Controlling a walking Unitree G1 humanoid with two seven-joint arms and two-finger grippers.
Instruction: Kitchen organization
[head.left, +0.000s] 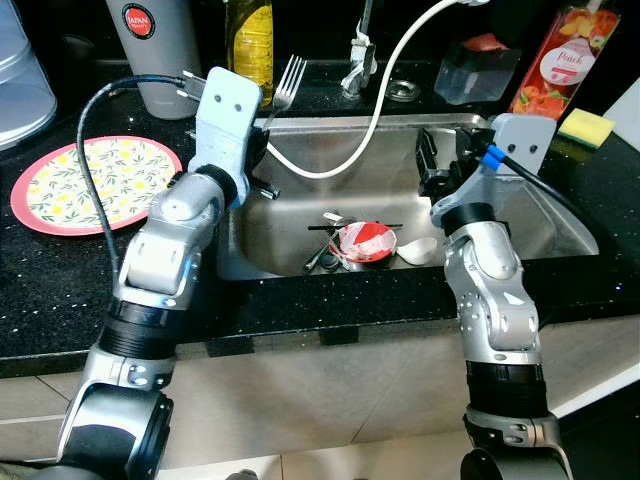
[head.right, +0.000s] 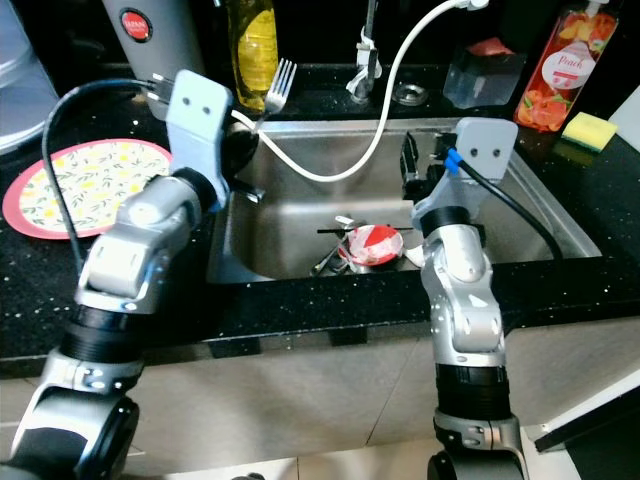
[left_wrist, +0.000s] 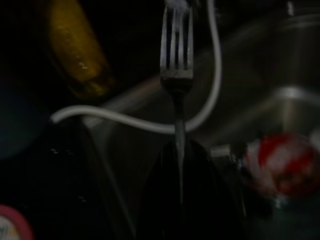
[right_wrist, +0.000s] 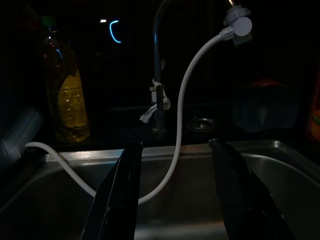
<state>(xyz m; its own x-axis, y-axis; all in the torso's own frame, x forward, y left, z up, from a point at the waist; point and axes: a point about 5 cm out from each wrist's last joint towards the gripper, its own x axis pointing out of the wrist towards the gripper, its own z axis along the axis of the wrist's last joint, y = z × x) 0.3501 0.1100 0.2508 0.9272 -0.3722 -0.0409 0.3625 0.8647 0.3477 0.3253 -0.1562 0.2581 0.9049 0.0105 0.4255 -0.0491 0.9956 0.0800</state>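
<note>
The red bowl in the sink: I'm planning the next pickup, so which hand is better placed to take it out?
Probably the right hand: it is open and hangs over the sink, near the red bowl. The left hand is shut on a fork.

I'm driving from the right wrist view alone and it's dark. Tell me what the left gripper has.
Observer: The left gripper is shut on a fork, tines up, above the sink's back left corner.
Operator: Report what lies in the basin.
Observer: A red and white bowl rests on the bottom with some cutlery beside it.
Operator: Name somewhere to set the fork.
Observer: A floral plate sits on the counter left of the sink.
</note>
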